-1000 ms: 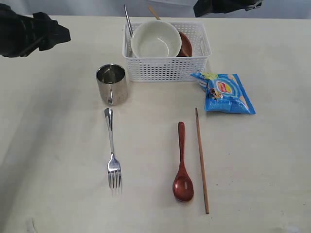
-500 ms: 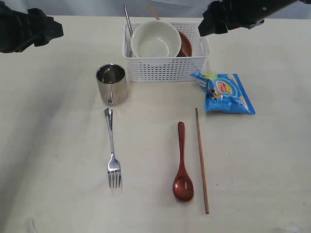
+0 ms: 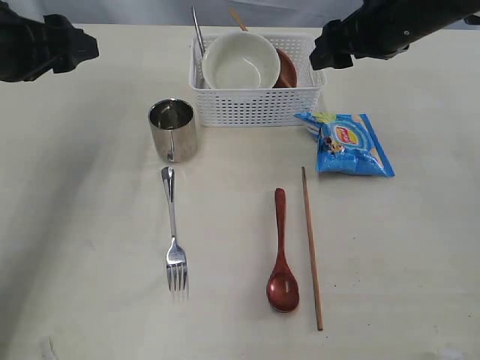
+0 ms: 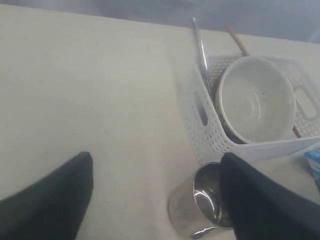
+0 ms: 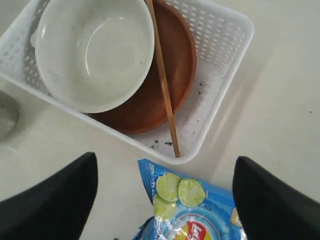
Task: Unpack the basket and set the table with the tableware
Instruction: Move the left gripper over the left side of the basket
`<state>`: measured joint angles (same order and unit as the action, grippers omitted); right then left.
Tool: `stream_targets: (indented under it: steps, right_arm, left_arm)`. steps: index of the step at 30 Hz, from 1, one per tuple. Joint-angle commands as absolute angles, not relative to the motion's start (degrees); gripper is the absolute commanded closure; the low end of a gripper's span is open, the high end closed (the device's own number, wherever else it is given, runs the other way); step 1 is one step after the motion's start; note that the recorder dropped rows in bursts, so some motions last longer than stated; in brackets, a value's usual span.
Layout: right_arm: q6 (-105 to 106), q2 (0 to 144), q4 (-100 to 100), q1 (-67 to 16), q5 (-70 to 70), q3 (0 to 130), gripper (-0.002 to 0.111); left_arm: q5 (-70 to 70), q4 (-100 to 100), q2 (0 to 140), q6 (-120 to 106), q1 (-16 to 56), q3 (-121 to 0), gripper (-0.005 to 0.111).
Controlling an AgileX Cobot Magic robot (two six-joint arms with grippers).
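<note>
Exterior view: the basket (image 3: 255, 105) sits at the far side of the table (image 3: 90, 225), near the middle. A bowl (image 3: 240, 61) is in it, open side up. A plate (image 3: 286, 67) is in it too, on the right, and the bowl hides part of it. A knife (image 3: 197, 30) leans in the basket's left end and sticks up over the rim. A chopstick (image 3: 238, 19) pokes out at the back. In the right wrist view this chopstick lies across the plate, right beside the bowl's rim, with one end down on the basket floor.

The other things are out on the table. A cup (image 3: 172, 129) stands upright just beside the basket's front left corner. A fork (image 3: 174, 240) lies in front of the cup with its prongs at the near end. A spoon (image 3: 281, 255) lies to the right of the fork, well apart from it, scoop at the near end. A second chopstick (image 3: 311, 247) lies just beside the spoon on its right. A blue bag (image 3: 345, 142) lies flat close to the basket's front right corner.

The left gripper (image 4: 156, 165) hangs in the air to the left of the basket. It is partly open and holds nothing. The right gripper (image 5: 166, 162) hangs over the basket's right end and the bag. It is partly open too, with nothing in it.
</note>
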<state>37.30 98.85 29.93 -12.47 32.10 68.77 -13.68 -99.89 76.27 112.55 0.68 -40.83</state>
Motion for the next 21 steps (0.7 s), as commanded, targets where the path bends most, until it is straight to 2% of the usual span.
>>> stream_targets:
  steps: [1, 3, 6, 11, 21]
  right_arm:
    - [37.5, 98.5, 30.2, -12.1, 30.3, 68.6, 0.037]
    - [37.5, 98.5, 30.2, -12.1, 30.4, 68.6, 0.037]
    - [37.3, 98.5, 30.2, -12.1, 31.1, 68.6, 0.037]
    - [37.3, 98.5, 30.2, -12.1, 31.5, 68.6, 0.037]
    - [37.3, 98.5, 30.2, -12.1, 30.6, 68.6, 0.037]
  left_arm:
    - [-11.6, -99.9, 76.7, 112.3, 0.5, -43.5, 0.036]
    - [-12.2, -99.9, 78.1, 112.4, 0.5, -47.3, 0.031]
    - [-19.2, -99.9, 83.1, 112.5, 0.5, -56.5, 0.031]
    - [-31.4, -99.9, 97.8, 113.9, 0.5, -73.2, 0.031]
    - [-40.9, -99.9, 124.3, 118.5, 0.5, -98.7, 0.031]
